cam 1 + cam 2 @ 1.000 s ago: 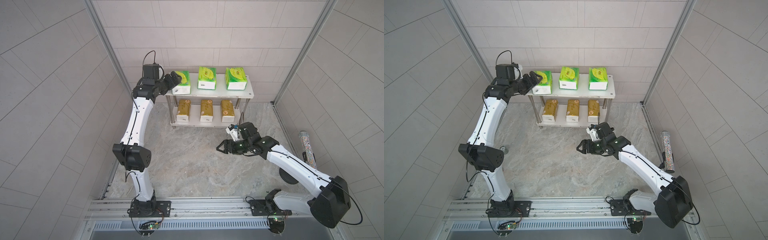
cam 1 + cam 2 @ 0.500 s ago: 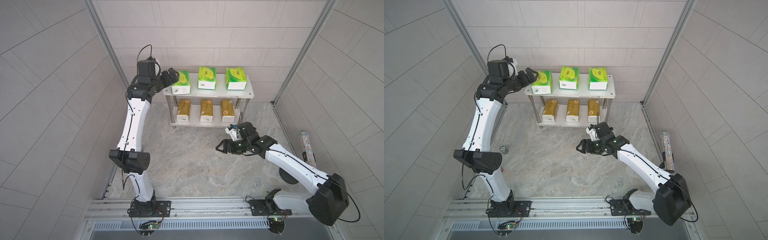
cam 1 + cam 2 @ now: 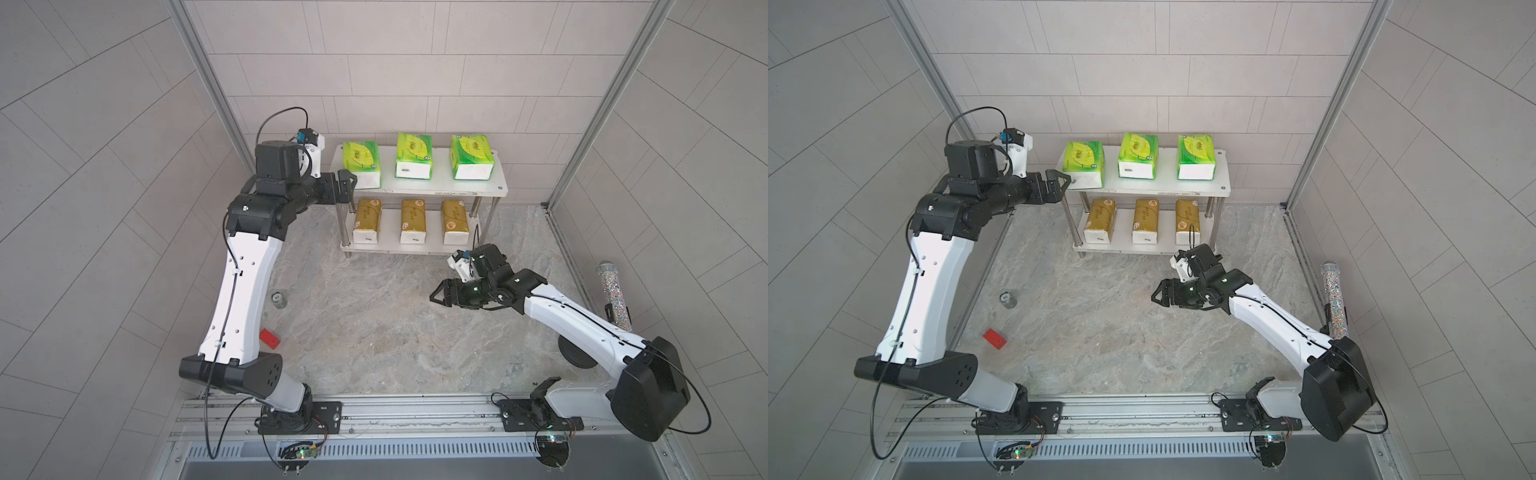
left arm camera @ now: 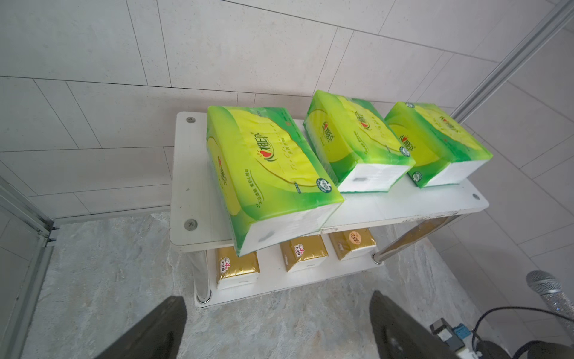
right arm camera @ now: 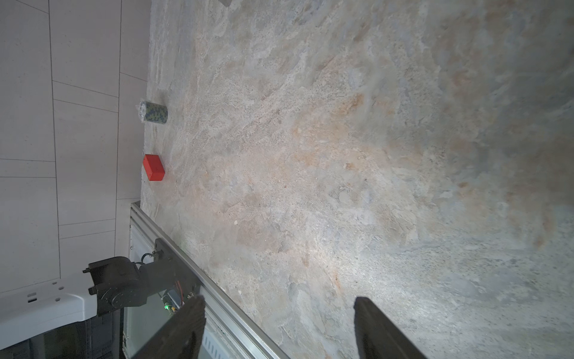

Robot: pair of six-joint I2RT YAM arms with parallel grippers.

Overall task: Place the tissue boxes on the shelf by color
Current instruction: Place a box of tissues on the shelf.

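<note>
In both top views the shelf (image 3: 441, 183), two white boards on shiny metal legs, sits at the back of the stone-patterned desk (image 3: 374, 332); it's got three glossy green-and-yellow tissue packs (image 3: 413, 156) up top and three gold-brown tissue packs (image 3: 412, 212) below, all lying long axis front-to-back with white ends toward the arms. Left wrist view: left jaws spread wide and empty, short of the nearest green pack (image 4: 267, 174), which sits a bit skewed and overhangs the front edge. Right wrist view: right jaws parted, holding nothing, over mottled desk with a red block (image 5: 153, 167).
</note>
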